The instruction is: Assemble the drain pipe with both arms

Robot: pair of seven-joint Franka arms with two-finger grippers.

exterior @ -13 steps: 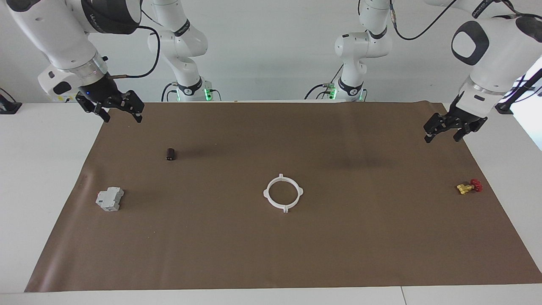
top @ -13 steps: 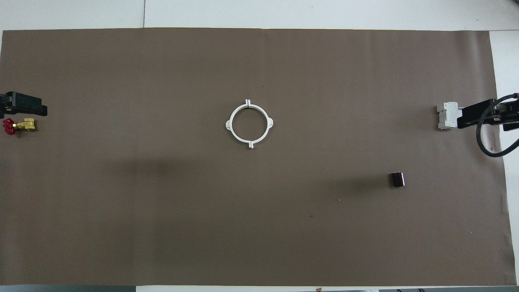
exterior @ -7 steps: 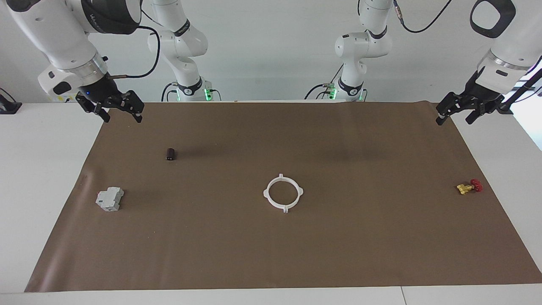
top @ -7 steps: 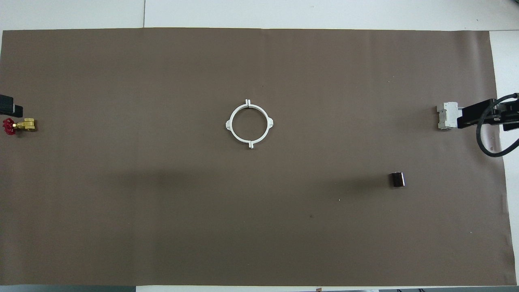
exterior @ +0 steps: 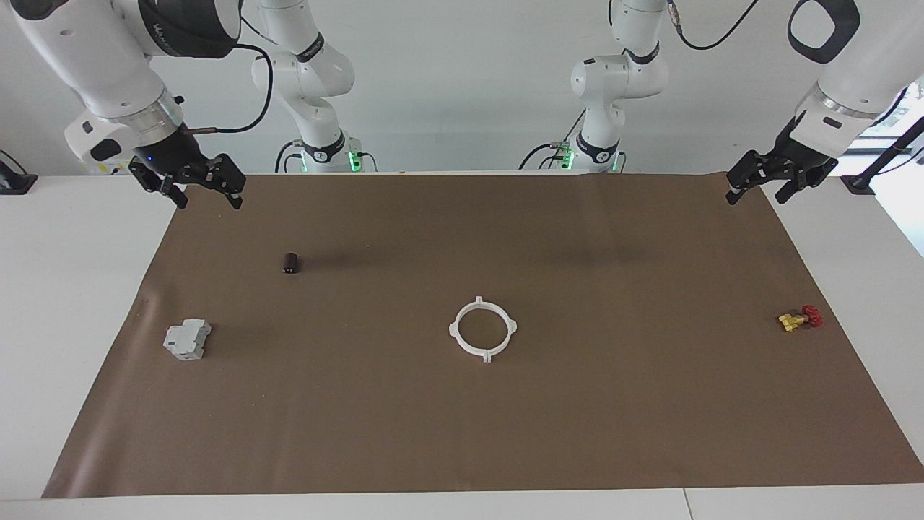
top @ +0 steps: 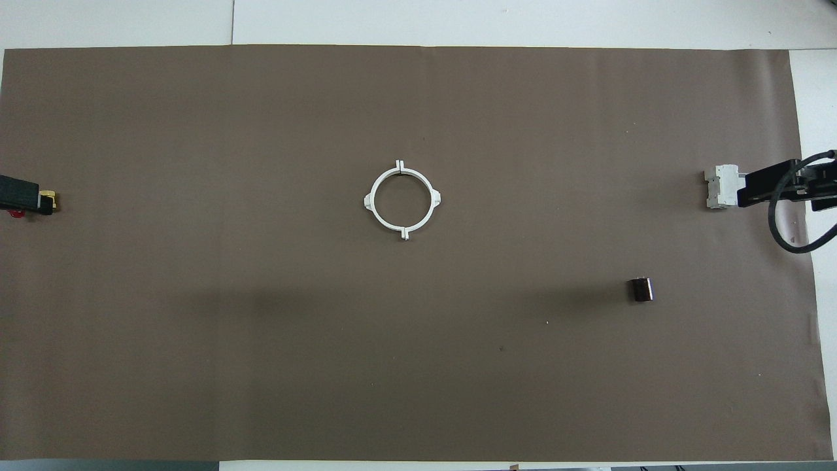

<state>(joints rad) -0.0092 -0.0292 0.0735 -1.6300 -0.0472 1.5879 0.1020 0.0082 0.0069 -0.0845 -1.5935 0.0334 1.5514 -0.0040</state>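
Observation:
The drain pipe lies flat in the middle of the brown mat as one white ring with outer lugs, its two half arcs meeting at their end tabs. Nothing touches it. My left gripper hangs open and empty over the middle of the mat's short edge at the left arm's end, by the valve. My right gripper hangs open and empty over the middle of the matching edge at the right arm's end. In the overhead view only one finger of the left gripper shows, at the frame's edge.
A grey boxy block sits near the mat's edge at the right arm's end, and a small dark cylinder lies nearer to the robots than it. A brass valve with a red handle lies at the left arm's end. The brown mat covers the white table.
The left gripper has risen and swung a little along the mat's short edge; in the overhead view it now covers most of the valve. The right arm and the ring have not moved.

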